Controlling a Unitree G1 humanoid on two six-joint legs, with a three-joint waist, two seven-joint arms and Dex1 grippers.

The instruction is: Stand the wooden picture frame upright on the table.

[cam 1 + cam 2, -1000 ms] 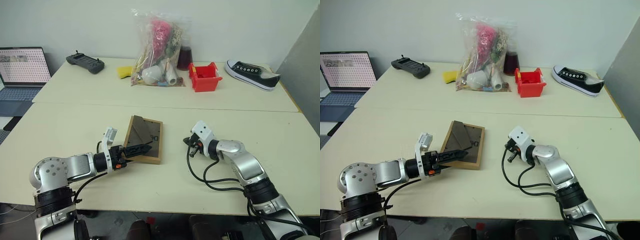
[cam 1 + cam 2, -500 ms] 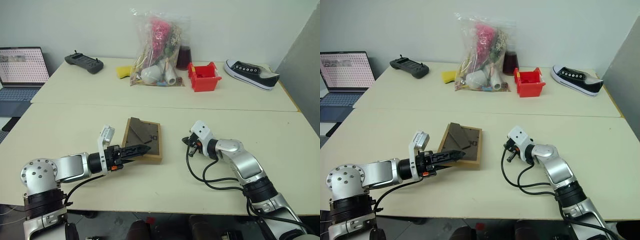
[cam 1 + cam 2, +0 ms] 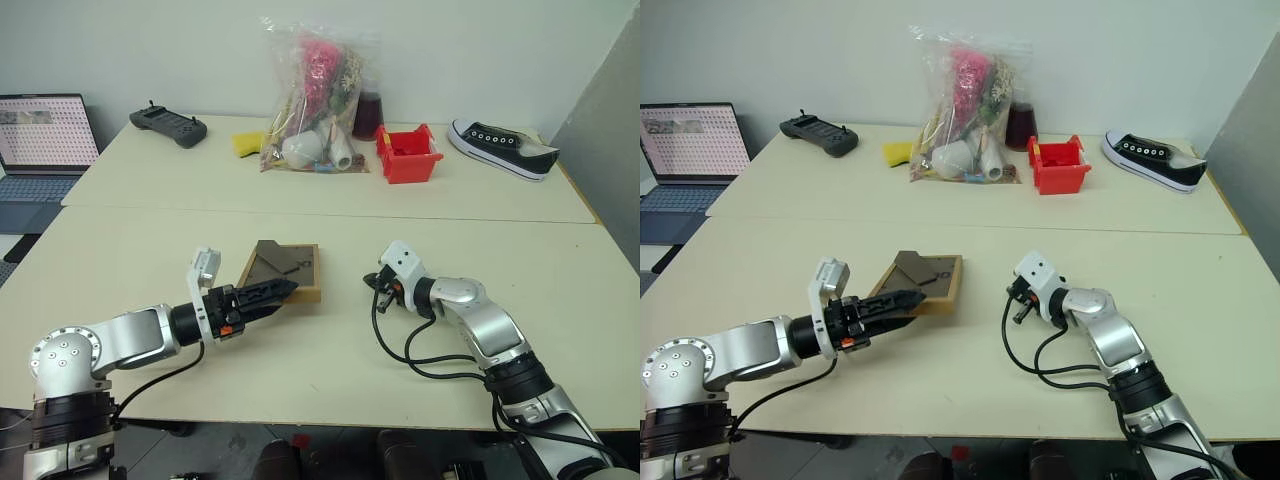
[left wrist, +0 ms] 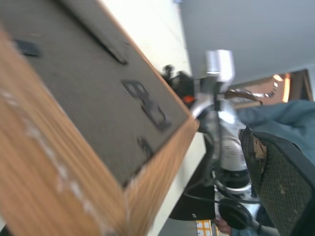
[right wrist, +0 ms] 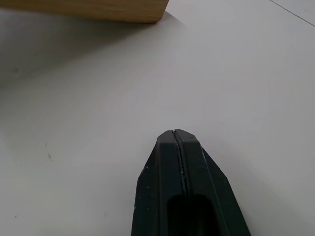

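The frame lies mid-counter, back side up, near edge now raised: it tilts up off the surface with the far edge still down, where 1 s ago it lay nearly flat. The left claw grasps that near edge, jaws spread wide across the wood, and the arm has swung lower and further left in the eye views. So the tip-up has begun, but the frame isn't upright yet. It looks like the stand on the back still has to fold out before it can stand alone.

The right claw is clenched on nothing, parked on the counter just right of the frame, unmoved.

Views differ. The left wrist cam gives the back close up: dark grey board, the stand flap, small clips, the wood rim; also the right arm beyond. The eye views don't show that detail. The right wrist cam shows its own fingers pressed shut along a seam, and a strip of the frame's wood edge with shadow under it. The picture side isn't visible anywhere.
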